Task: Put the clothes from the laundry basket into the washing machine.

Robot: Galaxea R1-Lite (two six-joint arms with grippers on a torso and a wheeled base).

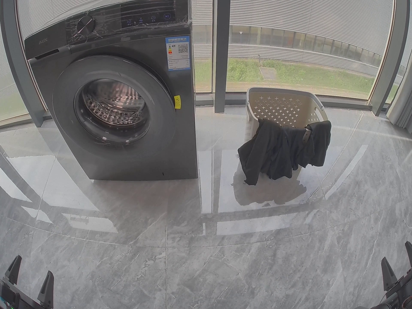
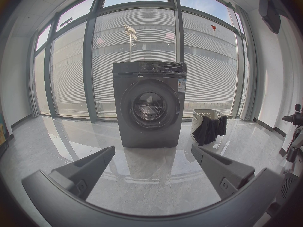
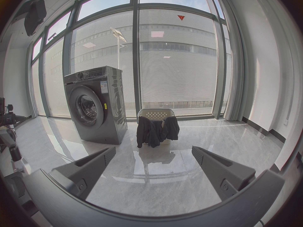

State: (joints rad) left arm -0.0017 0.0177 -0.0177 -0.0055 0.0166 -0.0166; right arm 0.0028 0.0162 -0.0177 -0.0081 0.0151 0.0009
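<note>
Head view, and here's the layout: the grey washing machine stands on the glossy floor to the left, by the window, with its steel drum showing through the round front. To its right, set apart from it, sits the pale laundry basket. Dark clothes are draped over its near rim and hang down the front. Both arms sit low at the near corners, well apart from the basket. The left claw has its fingers spread wide with nothing between them. Same story for the right claw: wide apart and empty.
</note>
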